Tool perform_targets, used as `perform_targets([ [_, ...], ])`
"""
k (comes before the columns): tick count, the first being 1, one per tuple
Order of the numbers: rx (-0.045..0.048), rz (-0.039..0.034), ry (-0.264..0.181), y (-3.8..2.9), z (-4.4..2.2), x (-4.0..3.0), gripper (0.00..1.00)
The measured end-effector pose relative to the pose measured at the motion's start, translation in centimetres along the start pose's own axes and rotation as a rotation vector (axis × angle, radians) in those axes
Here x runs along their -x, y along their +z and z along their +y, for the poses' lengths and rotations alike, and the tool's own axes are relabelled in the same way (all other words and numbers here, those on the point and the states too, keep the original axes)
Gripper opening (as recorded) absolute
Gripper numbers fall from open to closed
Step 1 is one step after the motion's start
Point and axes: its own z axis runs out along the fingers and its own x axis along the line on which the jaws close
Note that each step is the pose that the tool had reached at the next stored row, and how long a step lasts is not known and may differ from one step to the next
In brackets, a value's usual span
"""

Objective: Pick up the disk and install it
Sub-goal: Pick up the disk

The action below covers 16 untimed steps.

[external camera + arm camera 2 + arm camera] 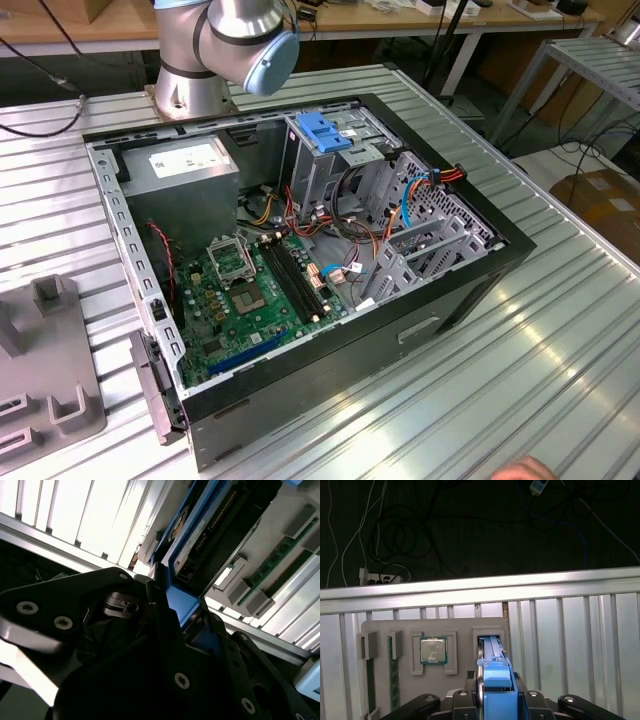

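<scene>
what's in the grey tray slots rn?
In the first wrist view the tray holds memory sticks, a processor chip and the disk. The gripper covers the disk's near end.

One grey tray (460, 625) is carrying one processor (433, 650), two memory sticks (394, 680) and one disk (495, 680). One open computer case (330, 385) is lying on the table's (540, 380) middle, and one arm (225, 40) is standing at the table's edge near it.
</scene>
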Motion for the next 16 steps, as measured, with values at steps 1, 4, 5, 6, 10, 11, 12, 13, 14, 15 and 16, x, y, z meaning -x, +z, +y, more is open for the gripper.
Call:
perform_targets([
  [1, 0.0000, 0.0000, 0.000, -0.37, 0.00, 0.00, 0.37],
  [4, 0.0000, 0.0000, 0.000, -1.42, 0.01, 0.00, 0.37],
  [5, 0.0000, 0.0001, 0.000, -1.75, 0.01, 0.00, 0.37],
  [6, 0.0000, 0.0000, 0.000, -2.00, 0.01, 0.00, 0.37],
  [10, -0.0001, 0.0000, 0.000, -3.31, 0.02, 0.00, 0.37],
  [11, 0.0000, 0.0000, 0.000, -3.64, 0.02, -0.01, 0.37],
  [12, 0.0000, 0.0000, 0.000, -4.03, 0.03, -0.01, 0.37],
  [13, 0.0000, 0.0000, 0.000, -4.30, 0.03, -0.01, 0.37],
  [14, 0.0000, 0.0000, 0.000, -4.64, 0.03, -0.01, 0.37],
  [15, -0.0001, -0.0001, 0.000, -4.87, 0.03, -0.01, 0.37],
  [16, -0.0001, -0.0001, 0.000, -5.09, 0.03, -0.01, 0.37],
])
